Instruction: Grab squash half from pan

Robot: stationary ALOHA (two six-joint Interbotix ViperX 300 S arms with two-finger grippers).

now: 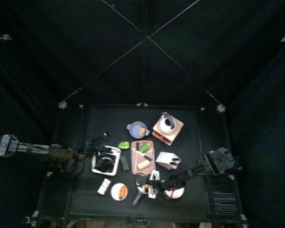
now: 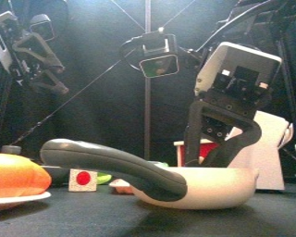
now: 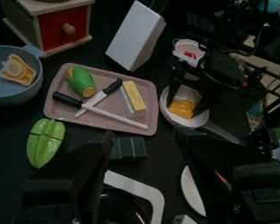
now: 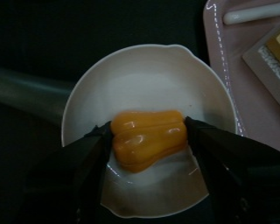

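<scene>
- Right gripper [image 4: 150,144] is low in the pan [image 4: 130,79], jaws spread wide, one on each side of the squash half [image 4: 150,138] at the centre of the right wrist view; nothing gripped yet.
- The squash half sits on the pan floor, toward the lower rim in that view.
- My call: close slowly and squarely across its waist, since the rounded piece could squirt out sideways.
- Keep the tips just off the pan floor, then lift straight up.
- Pan handle [image 2: 107,162] runs toward the left of the front view, clear of the jaws.
- Left gripper [image 3: 140,175] waits open, lower in its own view than the pink board [image 3: 101,127].
</scene>
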